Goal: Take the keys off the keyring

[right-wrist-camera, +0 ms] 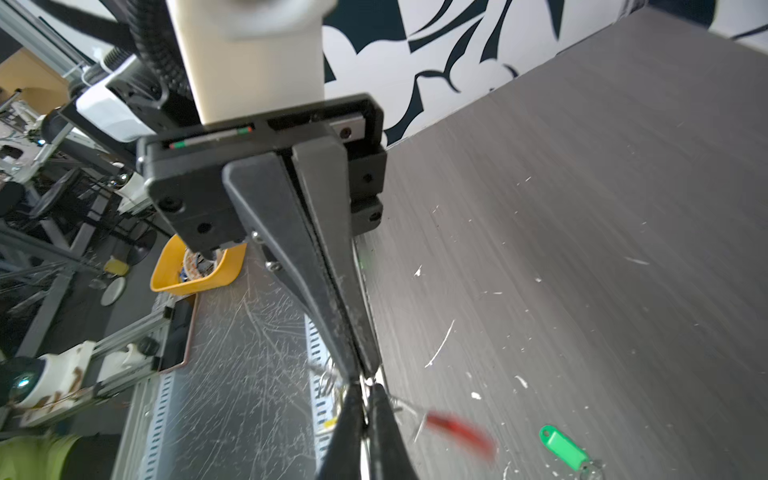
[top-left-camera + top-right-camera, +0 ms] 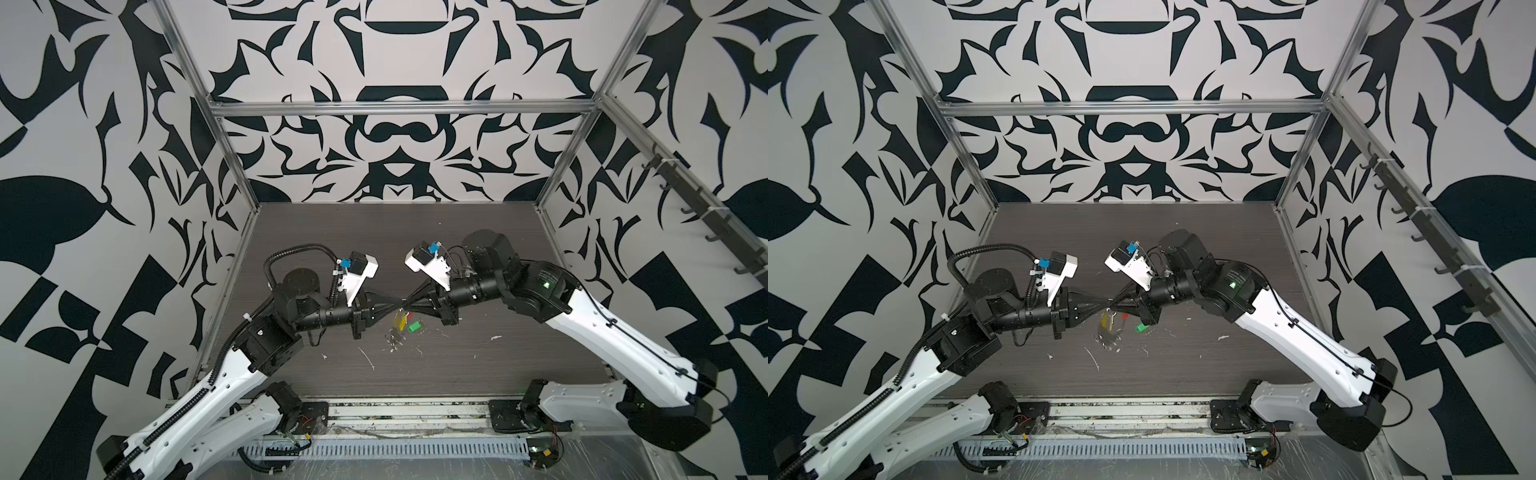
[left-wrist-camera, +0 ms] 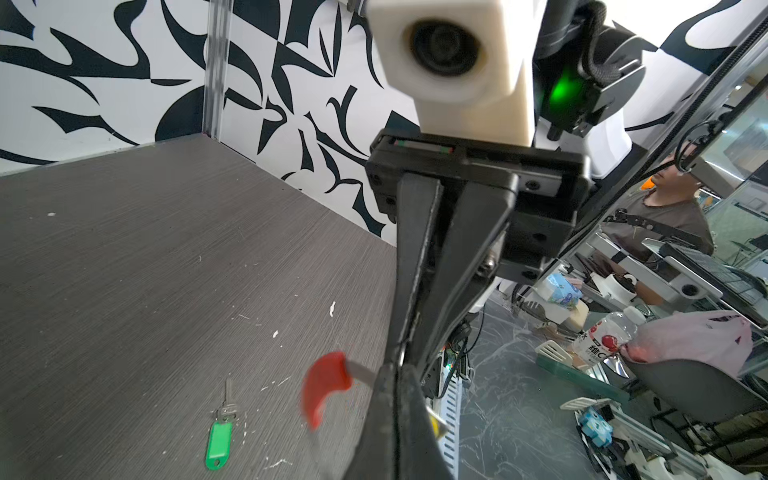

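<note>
The keyring (image 2: pixel 411 316) hung clear of the worktop (image 2: pixel 374 232), a little below centre in both top views, directly beneath the spot where the two grippers met tip to tip. Its red sleeve (image 3: pixel 324 386) showed blurred just beside the tips in both wrist views. A short stub of wire ran from the sleeve into the left gripper's jaws.

The yellow key tag (image 2: pixel 400 322) hung from the wire just under the meeting tips, to the left of the red sleeve in both top views. The green key tag (image 3: pixel 219 444) was off the keyring and lay flat on the worktop. A small silver ring and a metal key (image 3: pixel 226 399) were attached at one end of it. In both top views it sat just below and to the right of the sleeve, near the jaws but not touching them.

The left gripper (image 1: pixel 357 372) reached in from the left of the top views. Its jaws were pressed together along their whole length and pinched the keyring's wire at the very tip. The right gripper (image 3: pixel 395 357) came in from the right, nose to nose with it. Its jaws were almost together, with only a thin slit between them. Whether they gripped the wire could not be told.

White flecks (image 2: pixel 368 357) were scattered over the dark worktop around the tags.
</note>
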`<state>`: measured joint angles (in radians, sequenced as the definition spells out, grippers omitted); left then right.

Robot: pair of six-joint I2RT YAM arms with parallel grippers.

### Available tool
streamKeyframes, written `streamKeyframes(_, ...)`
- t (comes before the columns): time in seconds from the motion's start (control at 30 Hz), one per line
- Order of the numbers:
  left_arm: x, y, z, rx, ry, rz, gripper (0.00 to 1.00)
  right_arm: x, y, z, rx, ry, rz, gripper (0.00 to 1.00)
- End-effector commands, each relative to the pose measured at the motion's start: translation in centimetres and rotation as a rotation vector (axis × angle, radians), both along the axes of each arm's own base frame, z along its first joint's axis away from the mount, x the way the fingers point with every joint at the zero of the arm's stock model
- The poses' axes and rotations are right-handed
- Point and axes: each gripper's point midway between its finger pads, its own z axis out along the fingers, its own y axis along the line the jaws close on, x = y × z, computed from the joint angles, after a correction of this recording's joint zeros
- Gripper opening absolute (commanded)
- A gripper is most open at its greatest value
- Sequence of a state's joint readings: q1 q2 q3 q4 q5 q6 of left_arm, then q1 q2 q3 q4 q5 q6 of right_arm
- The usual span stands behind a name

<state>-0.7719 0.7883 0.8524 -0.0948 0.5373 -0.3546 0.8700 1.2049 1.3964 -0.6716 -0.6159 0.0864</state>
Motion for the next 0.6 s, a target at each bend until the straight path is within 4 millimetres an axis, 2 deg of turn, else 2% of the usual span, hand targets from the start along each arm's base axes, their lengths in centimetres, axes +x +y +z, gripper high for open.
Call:
streamKeyframes(0.0,1.4,0.6,1.9,-0.084,-0.042,0.094,0.00,0.6,-0.2,3.6,0.136,-0.113,-0.054,0.25)
streamKeyframes(0.13,2.4,1.3,2.8,-0.137,-0.059,0.172,0.00,1.7,-1.5,5.5,0.252,-0.196,-0.180,0.35)
streamKeyframes(0.27,3.0,1.8,3.2,-0.159,-0.061,0.221,0.00,2.7,-2.9,6.5,0.338,-0.259,-0.289,0.38)
streamKeyframes(0.4,3.2,2.0,3.6,-0.165,-0.057,0.241,0.00,3.9,-3.3,5.7,0.358,-0.253,-0.370,0.40)
streamKeyframes(0.57,3.6,2.3,4.0,-0.168,-0.026,0.274,0.00,4.4,-2.3,4.6,0.355,-0.223,-0.360,0.41)
